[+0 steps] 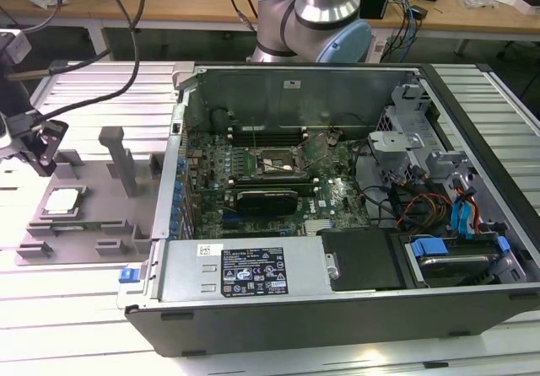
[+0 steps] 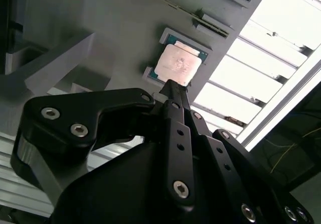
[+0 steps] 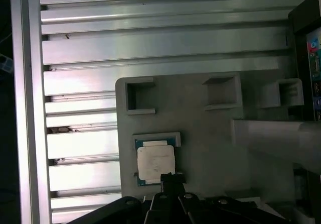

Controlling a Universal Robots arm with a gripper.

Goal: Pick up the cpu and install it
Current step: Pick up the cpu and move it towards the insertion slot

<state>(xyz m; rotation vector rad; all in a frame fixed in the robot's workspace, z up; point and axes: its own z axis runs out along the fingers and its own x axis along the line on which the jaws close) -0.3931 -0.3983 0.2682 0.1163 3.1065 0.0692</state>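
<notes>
The cpu (image 1: 63, 201) is a small square chip with a pale silver top. It lies flat in a recess of the grey fixture tray (image 1: 101, 212) at the exterior view's left, outside the computer case. Both wrist views show the cpu (image 2: 179, 63) (image 3: 156, 163) just beyond the black fingertips. My gripper (image 1: 40, 155) hangs above the tray, a little short of the chip, with its fingers (image 2: 173, 91) drawn together to one narrow tip and holding nothing. The dark motherboard socket (image 1: 272, 163) sits inside the open case.
The open computer case (image 1: 337, 190) lies on its side across the ribbed metal table (image 1: 76, 300). Upright grey posts (image 1: 118, 157) rise from the tray beside the chip. Cables (image 1: 126, 30) trail over the table's far left, and drive bays (image 1: 456, 249) with wiring crowd the case's right end.
</notes>
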